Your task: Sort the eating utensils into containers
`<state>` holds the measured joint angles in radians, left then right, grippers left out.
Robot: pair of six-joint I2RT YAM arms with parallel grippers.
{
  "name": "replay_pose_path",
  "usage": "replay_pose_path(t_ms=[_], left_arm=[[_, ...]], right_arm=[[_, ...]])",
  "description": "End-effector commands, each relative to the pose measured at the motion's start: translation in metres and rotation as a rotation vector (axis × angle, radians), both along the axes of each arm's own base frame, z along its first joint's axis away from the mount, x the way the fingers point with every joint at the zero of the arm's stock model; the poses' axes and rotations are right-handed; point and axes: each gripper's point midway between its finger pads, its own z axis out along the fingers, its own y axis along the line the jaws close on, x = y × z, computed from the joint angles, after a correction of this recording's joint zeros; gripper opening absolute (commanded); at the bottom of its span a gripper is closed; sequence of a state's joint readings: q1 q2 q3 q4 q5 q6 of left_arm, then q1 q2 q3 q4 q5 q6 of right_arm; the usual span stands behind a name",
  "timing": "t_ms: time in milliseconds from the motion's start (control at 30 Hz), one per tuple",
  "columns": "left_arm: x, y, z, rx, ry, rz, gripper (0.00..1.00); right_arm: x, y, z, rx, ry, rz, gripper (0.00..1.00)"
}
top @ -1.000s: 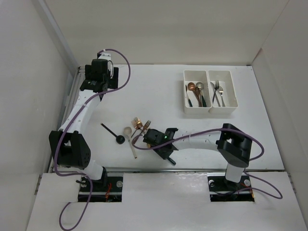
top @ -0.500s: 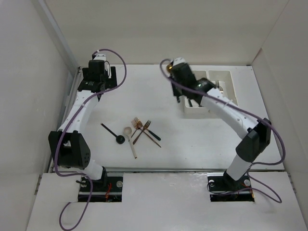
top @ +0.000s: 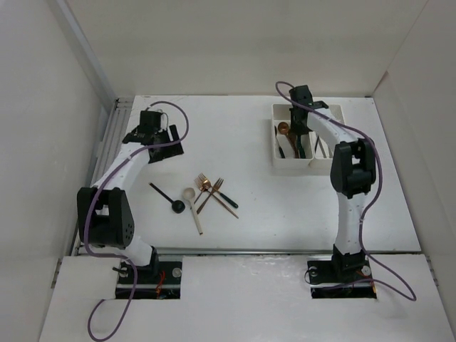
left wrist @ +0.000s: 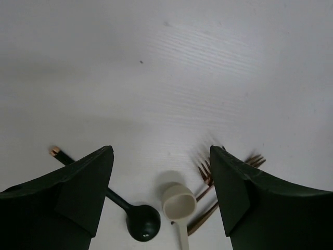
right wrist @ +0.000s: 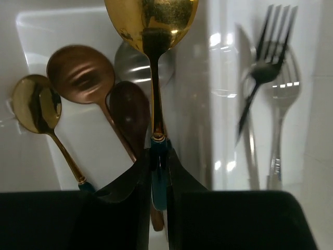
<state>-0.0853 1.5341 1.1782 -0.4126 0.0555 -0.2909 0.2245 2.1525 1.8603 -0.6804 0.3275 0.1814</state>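
My right gripper (top: 299,134) hangs over the left white bin (top: 291,167) and is shut on the teal handle of a gold spoon (right wrist: 151,21), fingers pinched together (right wrist: 158,156). Below it in that bin lie a copper spoon (right wrist: 80,70), a small gold spoon (right wrist: 31,104), a brown spoon (right wrist: 129,112) and a silver spoon. The right bin (top: 347,135) holds a silver fork (right wrist: 281,99) and a black fork (right wrist: 260,67). My left gripper (top: 162,146) is open and empty (left wrist: 161,152) above the table, short of a cream spoon (left wrist: 177,203), a black spoon (left wrist: 141,224) and copper forks (left wrist: 208,172).
The loose utensils lie in a cluster at the table's front left (top: 203,196), one fork with a dark handle (top: 226,199) among them. White walls enclose the table on the left, back and right. A ridged rail (top: 107,149) runs along the left edge.
My right arm has swung from the loose pile at the front up to the left bin, carrying the gold spoon. My left gripper has moved from the back left toward the pile.
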Motion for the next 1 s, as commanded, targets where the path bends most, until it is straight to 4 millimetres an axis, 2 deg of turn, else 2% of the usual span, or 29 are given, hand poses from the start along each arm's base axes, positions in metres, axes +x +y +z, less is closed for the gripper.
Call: replay_pose_path(t_ms=[0, 33, 133, 167, 200, 267, 300, 367, 400, 433, 500, 567, 700, 733, 800, 867, 900, 967], left_arm=[[-0.032, -0.023, -0.022, -0.029, 0.147, -0.049, 0.71], [-0.038, -0.027, -0.031, -0.032, 0.182, -0.062, 0.71], [-0.059, -0.039, -0.054, -0.056, 0.271, -0.082, 0.71], [-0.059, -0.039, -0.054, -0.056, 0.271, -0.082, 0.68], [-0.067, -0.042, -0.062, -0.056, 0.307, -0.079, 0.66], [-0.074, -0.044, -0.066, -0.046, 0.34, -0.079, 0.61], [-0.077, -0.046, -0.067, -0.042, 0.352, -0.088, 0.6], [-0.092, -0.054, -0.072, -0.013, 0.401, -0.13, 0.59], [-0.094, -0.058, -0.07, -0.009, 0.408, -0.143, 0.59], [-0.099, -0.061, -0.07, -0.004, 0.423, -0.156, 0.59], [-0.112, -0.07, -0.066, 0.001, 0.452, -0.195, 0.59], [-0.121, -0.07, -0.066, 0.001, 0.467, -0.194, 0.59], [-0.149, -0.067, -0.081, 0.005, 0.54, -0.164, 0.61], [-0.151, -0.066, -0.081, 0.001, 0.542, -0.155, 0.59], [-0.157, -0.064, -0.083, 0.006, 0.562, -0.154, 0.55], [-0.158, -0.067, -0.083, -0.011, 0.567, -0.151, 0.49], [-0.157, -0.07, -0.079, -0.01, 0.562, -0.16, 0.48], [-0.155, -0.073, -0.077, -0.006, 0.55, -0.182, 0.48]], right_arm=[[0.016, 0.023, 0.02, 0.04, -0.061, 0.06, 0.0], [0.018, 0.023, 0.024, 0.042, -0.07, 0.06, 0.0], [0.018, 0.023, 0.012, 0.032, -0.046, 0.066, 0.0], [0.016, 0.021, 0.011, 0.022, -0.037, 0.061, 0.0], [0.014, 0.02, 0.005, 0.018, -0.02, 0.061, 0.15], [0.012, 0.018, 0.004, 0.007, -0.013, 0.054, 0.32], [0.012, 0.018, 0.009, 0.009, -0.021, 0.054, 0.49], [0.006, 0.013, 0.015, -0.006, -0.026, 0.043, 0.66], [0.004, 0.013, 0.018, -0.005, -0.029, 0.043, 0.66], [0.004, 0.011, 0.03, -0.008, -0.055, 0.037, 0.71], [-0.001, 0.008, 0.033, -0.017, -0.054, 0.03, 0.72], [-0.004, 0.007, 0.042, -0.014, -0.069, 0.03, 0.73], [-0.01, 0.006, 0.054, 0.002, -0.09, 0.016, 0.73], [-0.012, 0.007, 0.049, 0.007, -0.078, 0.021, 0.73], [-0.016, 0.006, 0.062, 0.018, -0.102, 0.014, 0.73], [-0.022, 0.005, 0.06, 0.017, -0.096, 0.014, 0.73], [-0.025, 0.004, 0.066, 0.019, -0.107, 0.014, 0.73], [-0.028, 0.003, 0.065, 0.019, -0.107, 0.014, 0.75]])
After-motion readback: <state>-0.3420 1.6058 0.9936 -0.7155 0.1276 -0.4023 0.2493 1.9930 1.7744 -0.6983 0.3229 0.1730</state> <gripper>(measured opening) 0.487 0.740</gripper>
